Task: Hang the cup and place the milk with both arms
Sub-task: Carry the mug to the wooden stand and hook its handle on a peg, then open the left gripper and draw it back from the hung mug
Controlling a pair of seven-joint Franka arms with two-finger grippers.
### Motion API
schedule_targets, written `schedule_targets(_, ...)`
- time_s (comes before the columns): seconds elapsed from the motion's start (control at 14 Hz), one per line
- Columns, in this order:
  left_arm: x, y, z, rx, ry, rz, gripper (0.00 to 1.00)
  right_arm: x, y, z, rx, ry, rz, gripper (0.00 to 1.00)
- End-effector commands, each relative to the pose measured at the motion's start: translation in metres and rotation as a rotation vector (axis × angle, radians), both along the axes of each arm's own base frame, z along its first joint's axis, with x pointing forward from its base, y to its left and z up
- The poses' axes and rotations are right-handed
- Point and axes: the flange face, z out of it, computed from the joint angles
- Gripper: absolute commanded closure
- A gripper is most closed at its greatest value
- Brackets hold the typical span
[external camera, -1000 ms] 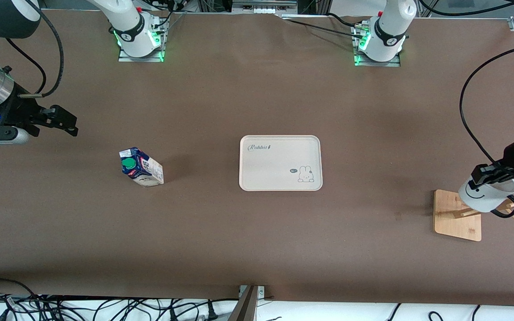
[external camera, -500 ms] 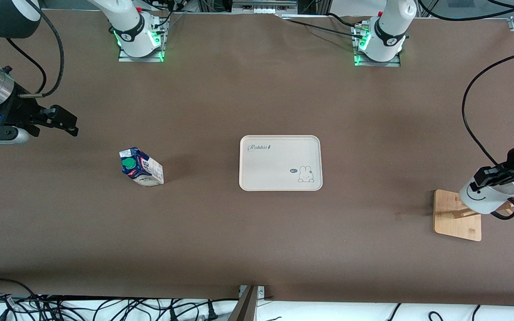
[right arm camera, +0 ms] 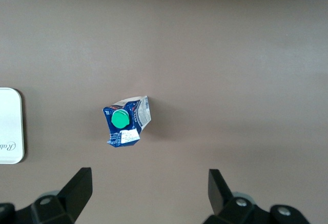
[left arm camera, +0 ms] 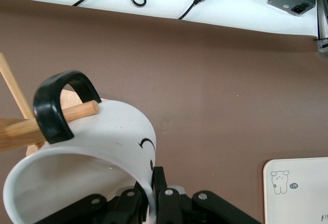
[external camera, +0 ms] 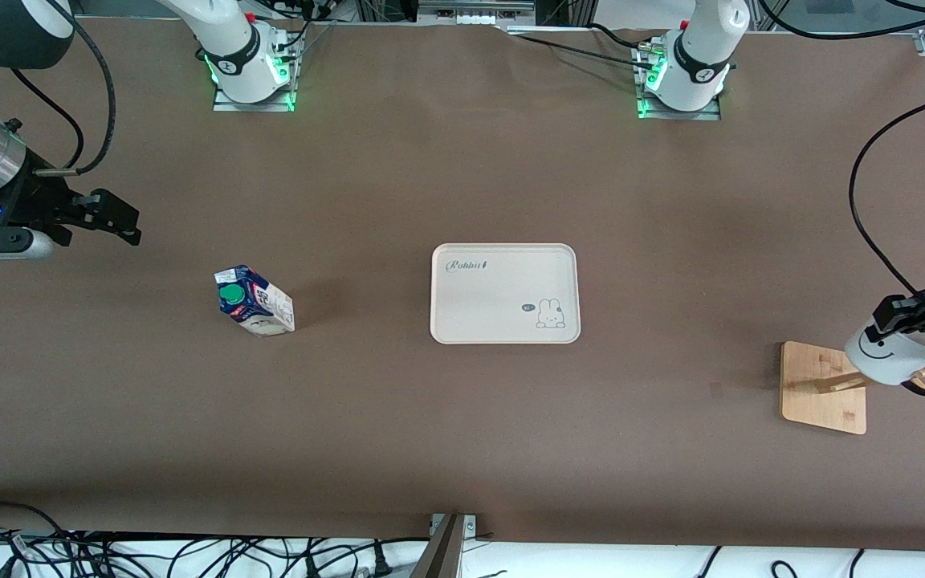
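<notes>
Left gripper (external camera: 912,315) clamped on cup (external camera: 896,357) rim at frame right, handle over rack (external camera: 824,387) peg, right gripper (external camera: 121,221) spread wide upper left, milk (external camera: 254,301) upright, tray (external camera: 504,293) centre.

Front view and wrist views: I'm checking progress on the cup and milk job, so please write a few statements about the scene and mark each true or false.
1. The left gripper is shut on the cup's rim. True.
2. A peg of the wooden rack passes through the cup's handle. True.
3. The milk carton stands on the tray. False: it stands on the table, toward the right arm's end, apart from the tray.
4. The right gripper holds the milk carton. False: its fingers are open, above the carton.
5. The tray holds nothing. True.
</notes>
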Motion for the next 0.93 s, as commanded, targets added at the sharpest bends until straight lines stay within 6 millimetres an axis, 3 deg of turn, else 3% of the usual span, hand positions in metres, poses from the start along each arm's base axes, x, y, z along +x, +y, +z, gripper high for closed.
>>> schedule_targets(0.0, 0.0, 0.006, -0.001, -0.028, -0.018, -0.03, 1.0, -0.001, 0.002, 0.006, -0.016, -0.001, 0.008, 0.0)
schedule_targets(0.07, -0.001, 0.008, -0.004, -0.027, -0.015, -0.035, 1.0, -0.001, 0.002, 0.007, -0.016, -0.003, 0.008, 0.0)
schedule_targets(0.14, -0.001, 0.008, -0.004, -0.027, -0.013, -0.035, 0.58, -0.001, 0.002, 0.006, -0.016, -0.001, 0.008, 0.0)
schedule_targets(0.21, -0.001, 0.007, -0.005, -0.028, -0.012, -0.038, 0.01, -0.001, 0.002, 0.006, -0.016, -0.001, 0.008, 0.0)
schedule_targets(0.57, -0.004, -0.013, 0.008, -0.04, 0.036, -0.083, 0.0, -0.001, 0.002, 0.006, -0.016, -0.001, 0.008, 0.0)
schedule_targets(0.86, -0.008, -0.03, 0.04, 0.048, 0.111, -0.157, 0.0, -0.001, 0.002, 0.006, -0.016, -0.001, 0.008, 0.0)
